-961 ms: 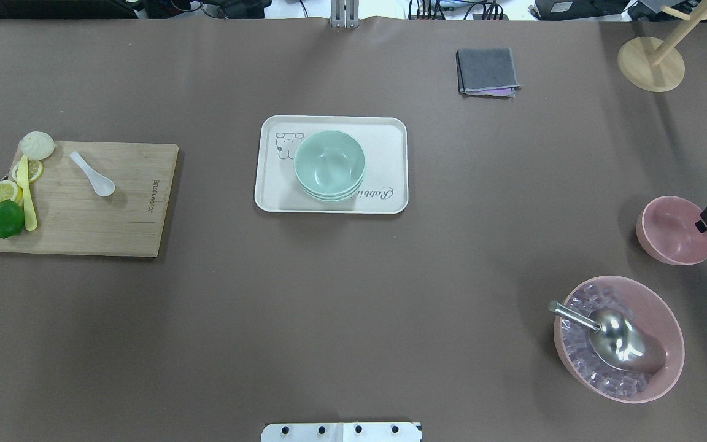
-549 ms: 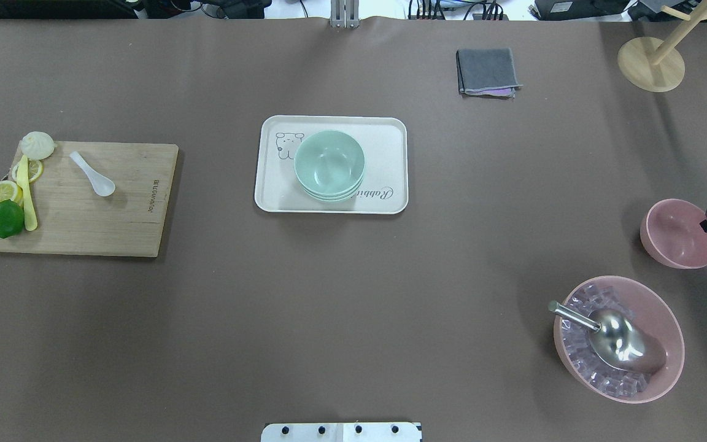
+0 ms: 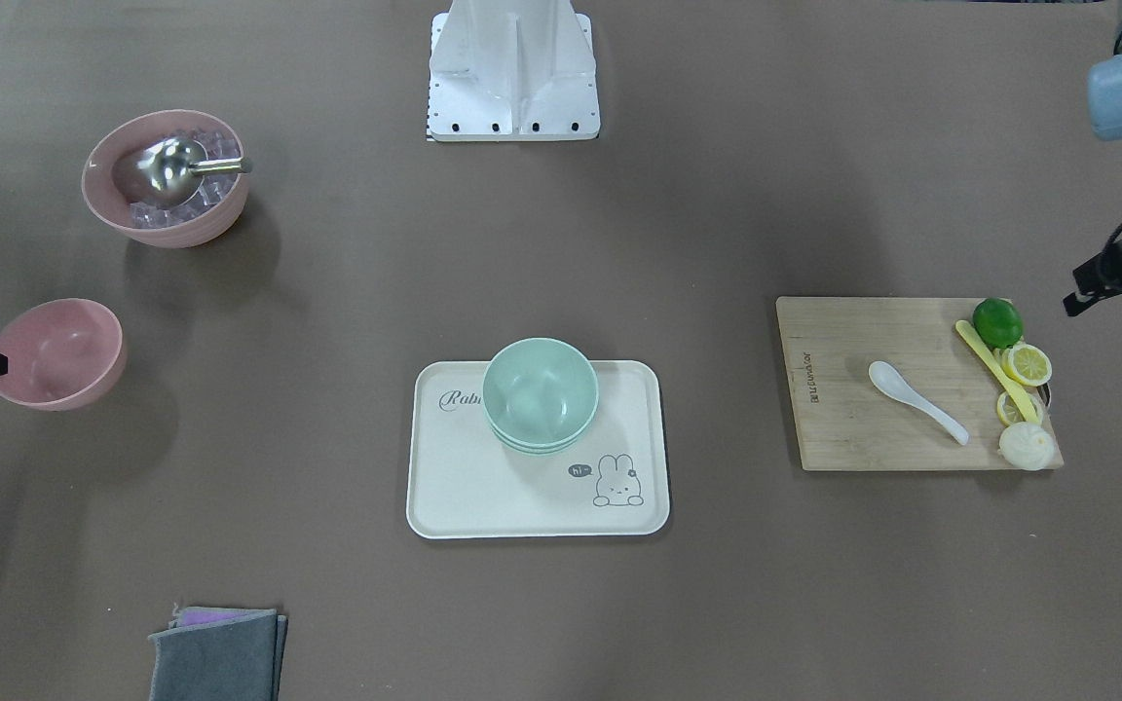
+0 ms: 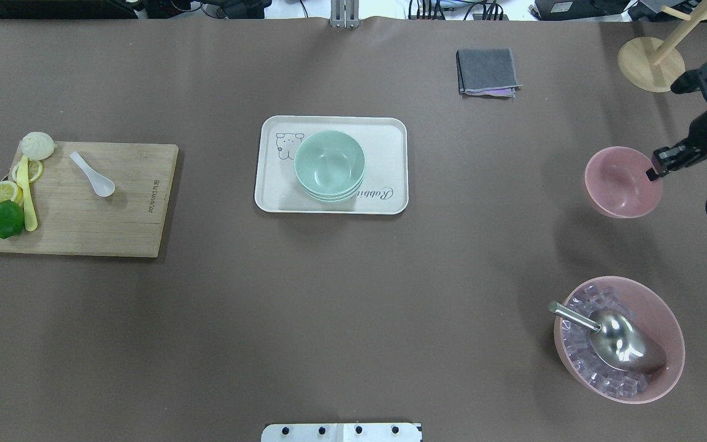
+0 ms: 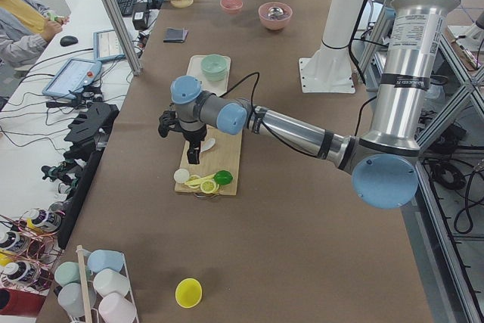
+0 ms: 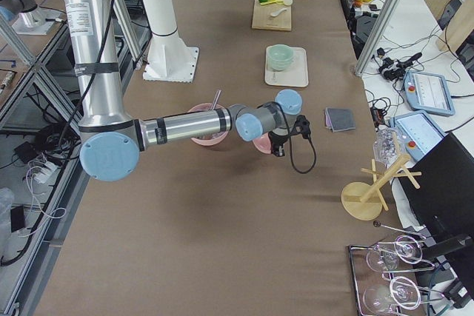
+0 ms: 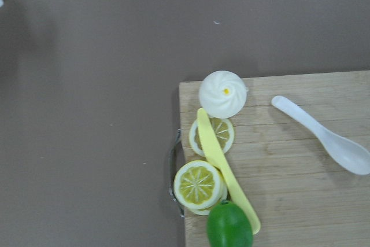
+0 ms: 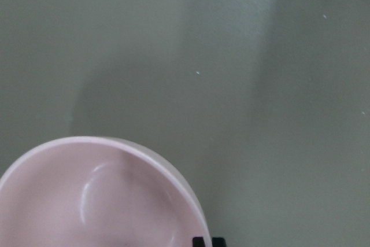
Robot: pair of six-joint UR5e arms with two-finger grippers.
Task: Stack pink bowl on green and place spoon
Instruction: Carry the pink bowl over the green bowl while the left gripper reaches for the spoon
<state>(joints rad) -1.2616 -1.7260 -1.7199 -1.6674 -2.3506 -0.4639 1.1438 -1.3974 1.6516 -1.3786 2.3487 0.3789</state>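
My right gripper (image 4: 653, 172) is shut on the right rim of the small pink bowl (image 4: 618, 184) and holds it above the table at the right. The bowl also shows in the front view (image 3: 55, 352) and the right wrist view (image 8: 98, 201). A stack of green bowls (image 4: 329, 166) stands on the white rabbit tray (image 4: 390, 135) at mid-table. The white spoon (image 4: 92, 174) lies on the wooden cutting board (image 4: 114, 215) at the left. My left gripper (image 3: 1111, 297) hovers open and empty by the board's outer end, apart from the spoon (image 7: 329, 140).
A large pink bowl (image 4: 666, 362) with ice cubes and a metal scoop (image 4: 617, 341) stands at the near right. A grey cloth (image 4: 487, 72) and a wooden stand (image 4: 651, 64) are at the far right. A lime (image 4: 7, 219), lemon slices, a bun and a yellow knife lie on the board's left end.
My right gripper has lifted the pink bowl and carried it up, away from the robot and toward the table's middle. The left gripper's tip has come into view at the left edge.
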